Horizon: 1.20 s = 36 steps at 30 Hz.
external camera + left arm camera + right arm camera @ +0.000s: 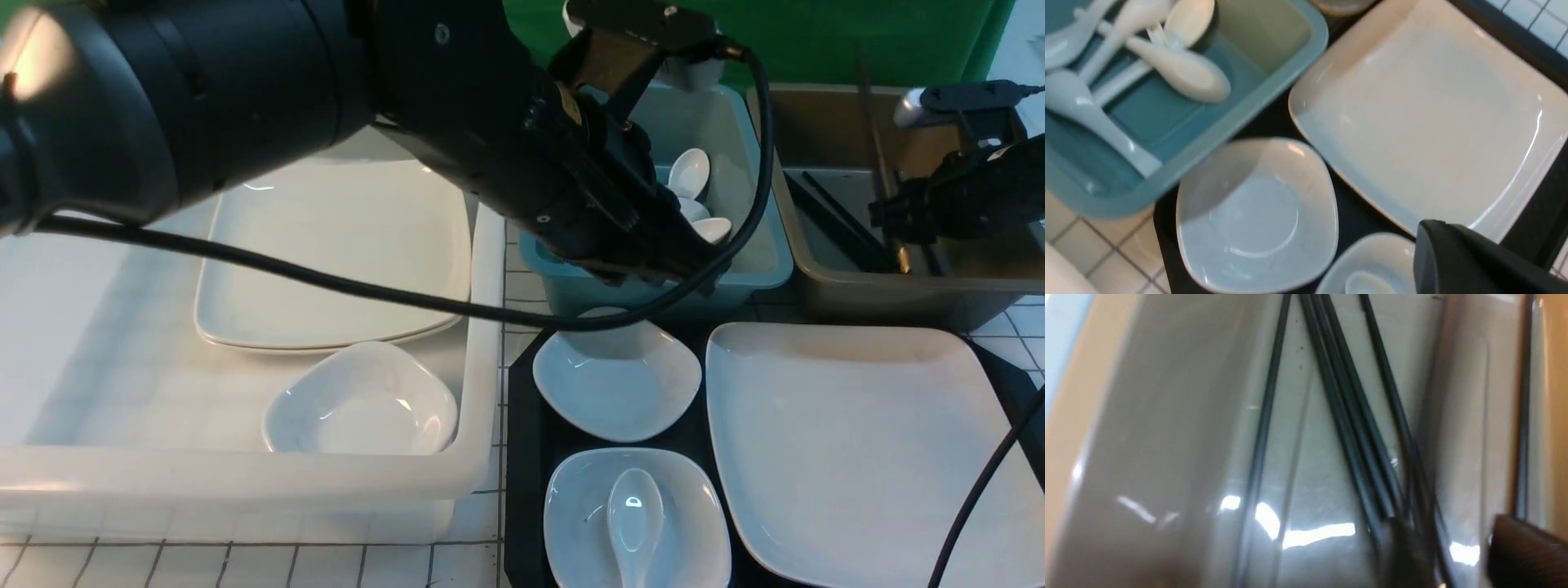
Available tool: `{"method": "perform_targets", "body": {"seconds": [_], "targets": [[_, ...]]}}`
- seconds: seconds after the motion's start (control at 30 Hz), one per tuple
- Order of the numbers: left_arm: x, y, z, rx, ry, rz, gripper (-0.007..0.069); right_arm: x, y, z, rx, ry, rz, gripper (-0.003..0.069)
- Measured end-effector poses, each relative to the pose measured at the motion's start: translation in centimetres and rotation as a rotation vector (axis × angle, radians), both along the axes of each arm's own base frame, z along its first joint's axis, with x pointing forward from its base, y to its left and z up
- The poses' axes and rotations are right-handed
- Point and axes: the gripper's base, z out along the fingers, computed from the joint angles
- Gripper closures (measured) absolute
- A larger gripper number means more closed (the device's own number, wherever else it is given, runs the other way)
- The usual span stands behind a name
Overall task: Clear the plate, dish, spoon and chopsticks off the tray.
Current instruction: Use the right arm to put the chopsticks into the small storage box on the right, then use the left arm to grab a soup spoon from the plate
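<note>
On the black tray lie the large white plate and two small white dishes. The far dish is empty. The near dish holds the white spoon. My left gripper hangs shut and empty high above the tray, in front of the teal tub. My right gripper is open over the brown tub, its fingers apart. Black chopsticks lie on the tub floor beneath it, some passing right beside one finger.
The teal tub behind the tray holds several white spoons. The brown tub stands at the back right. At the left, a white tub holds a large plate and a small dish. My left arm's cable hangs across the white tub.
</note>
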Motion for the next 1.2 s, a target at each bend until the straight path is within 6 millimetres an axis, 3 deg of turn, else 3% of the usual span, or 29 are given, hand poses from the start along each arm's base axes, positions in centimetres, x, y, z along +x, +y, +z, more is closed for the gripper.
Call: {"method": "perform_targets", "body": {"seconds": [0.07,0.17,0.23,0.3,0.33,0.37,0.4,0.47,0.6,0.77,0.9,1.0,1.2], "targets": [[-0.3,0.3,-0.3,0.035,0.05,0.016,0.0628,-0.7,0.2,1.0,0.033,0.046,0.0,0.0211],[-0.7,0.4,-0.6,0.07,0.09,0.01,0.0628,-1.7,0.5,2.4,0.051,0.09,0.017,0.02],[-1.8,0.0,-0.9,0.118,0.141,-0.017,0.0628,-3.5,0.8,4.5,0.079,0.16,0.028,0.0269],[-3.2,-0.8,-1.3,0.174,0.174,-0.038,0.0628,-5.0,1.1,6.2,0.088,0.217,0.057,0.0385],[-3.3,-0.9,-1.4,0.181,0.176,-0.039,0.0628,-5.4,1.2,6.6,0.089,0.23,0.064,0.04],[-4.6,-1.8,-2.1,0.26,0.211,-0.04,0.0628,-7.0,1.4,8.3,0.091,0.27,0.097,0.0539],[-5.2,-2.1,-2.6,0.296,0.229,-0.039,0.0628,-7.9,1.5,9.5,0.09,0.274,0.109,0.058],[-6.1,-3.0,-3.7,0.36,0.278,-0.041,0.0624,-10.1,1.7,11.3,0.093,0.284,0.127,0.0633],[-7.0,-4.6,-6.2,0.416,0.363,-0.019,0.0582,-15.6,2.2,13.8,0.101,0.251,0.139,0.0657],[-6.5,-5.7,-8.0,0.401,0.39,0.046,0.0434,-22.9,2.7,14.6,0.103,0.182,0.138,0.0658],[-6.1,-6.3,-9.0,0.388,0.384,0.05,0.0268,-26.9,2.9,14.7,0.093,0.106,0.135,0.0658],[-5.9,-6.6,-10.1,0.404,0.395,0.052,0.0197,-28.8,3.0,15.0,0.087,0.046,0.132,0.0658],[-5.4,-7.3,-12.6,0.44,0.418,0.055,0.018,-29.9,3.0,15.6,0.082,-0.01,0.129,0.0658]]}}
